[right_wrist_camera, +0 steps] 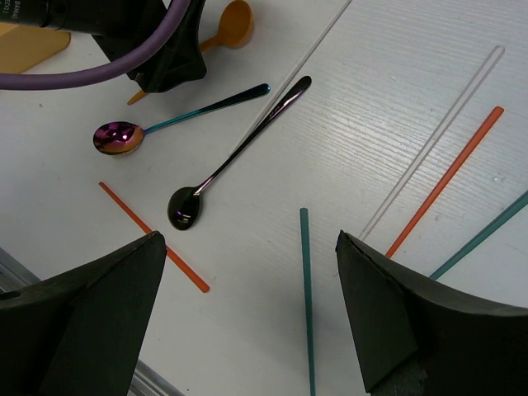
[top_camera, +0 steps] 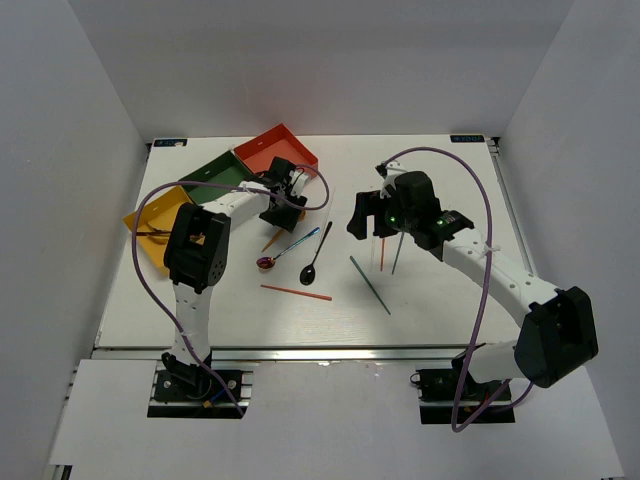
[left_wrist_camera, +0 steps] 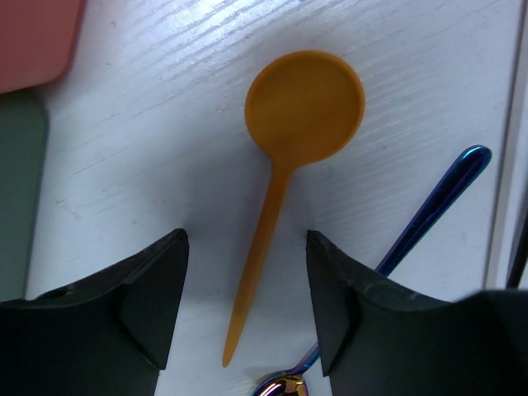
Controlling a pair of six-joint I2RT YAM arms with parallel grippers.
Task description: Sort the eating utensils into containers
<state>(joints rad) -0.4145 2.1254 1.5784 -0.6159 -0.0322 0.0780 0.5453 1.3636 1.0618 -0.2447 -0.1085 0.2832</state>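
our left claw is released, jaws straddling the handle of the orange spoon without touching it, lined up, we judge, for a squeeze. the spoon lies flat on the counter beside an iridescent spoon. our right claw hangs released over a teal chopstick.

Tiny white letters sit on the black arm piece (cut off, too small to read).

The white desk carries a yellow box, a green box and a red-orange box at its far left, and nearer the middle an orange spoon, a rainbow spoon, a black spoon, a red chopstick and a teal chopstick.
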